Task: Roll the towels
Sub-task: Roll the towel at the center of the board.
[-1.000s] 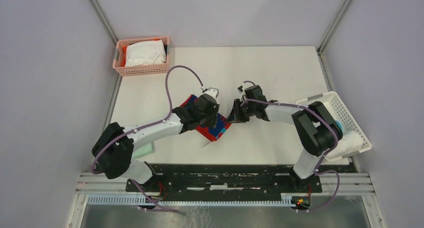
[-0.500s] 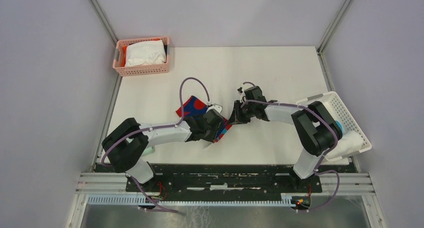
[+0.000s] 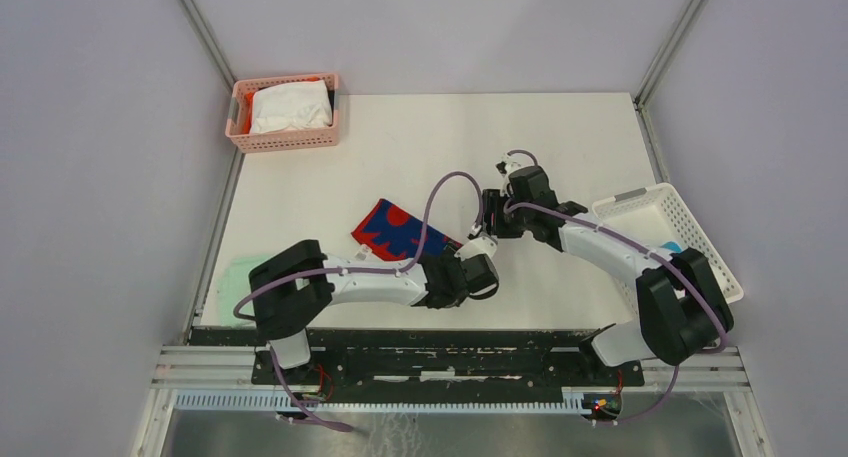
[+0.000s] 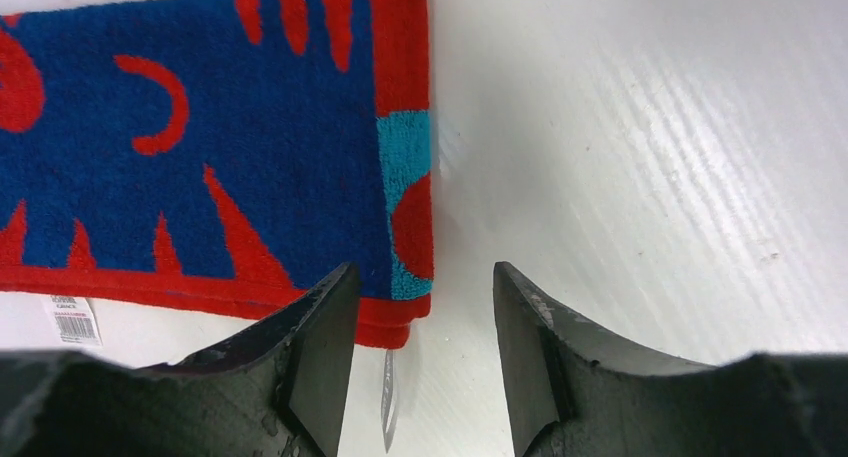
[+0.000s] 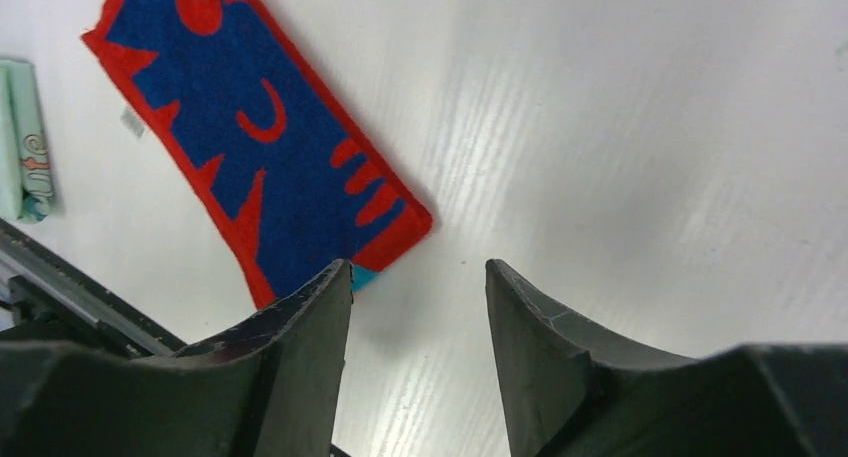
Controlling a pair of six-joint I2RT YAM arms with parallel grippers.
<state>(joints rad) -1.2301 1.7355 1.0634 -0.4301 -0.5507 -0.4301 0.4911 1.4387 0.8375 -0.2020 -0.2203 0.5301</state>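
Walls: plain lilac-grey panels (image 3: 100,127) on three sides.
Corners: two slim metal struts (image 3: 200,27) slanting up at the back.
Surface: white counter (image 3: 480,137), evenly lit, faint sheen.
Front: aluminium rail (image 3: 200,372) along the near edge.

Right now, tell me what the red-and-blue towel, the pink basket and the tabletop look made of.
Red-and-blue towel: terry cotton by the look, matt, fuzzy looped pile. Pink basket: moulded plastic, judging by its even lattice walls. Tabletop: white, smooth, faintly streaked with a soft sheen; probably laminate or painted board.
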